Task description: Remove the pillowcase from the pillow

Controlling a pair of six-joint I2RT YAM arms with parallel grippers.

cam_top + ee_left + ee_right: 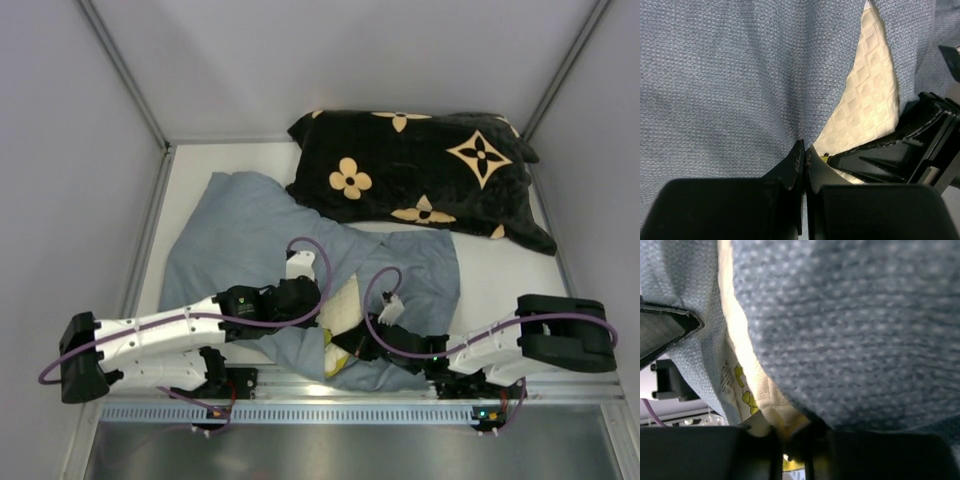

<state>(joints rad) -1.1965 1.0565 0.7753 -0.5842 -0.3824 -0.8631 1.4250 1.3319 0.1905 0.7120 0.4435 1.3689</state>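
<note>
The grey-blue pillowcase (230, 240) lies rumpled across the table, plain side up. The cream knit pillow (342, 305) shows through its opening between my two grippers. My left gripper (320, 300) is shut, its tips (804, 146) pinching the pillowcase (740, 75) edge beside the bare pillow (870, 100). My right gripper (348, 345) is shut (792, 440) on the pillow's corner with yellow piping. The pillow (747, 360) shows its green-yellow emblem (742, 387) under the pillowcase (865, 330). Most of the pillow is hidden inside the case.
A black cushion with tan flower motifs (420, 170) lies at the back right, touching the pillowcase's far edge. White walls enclose the table on the left, back and right. My right gripper's body (900, 150) sits close beside my left fingers.
</note>
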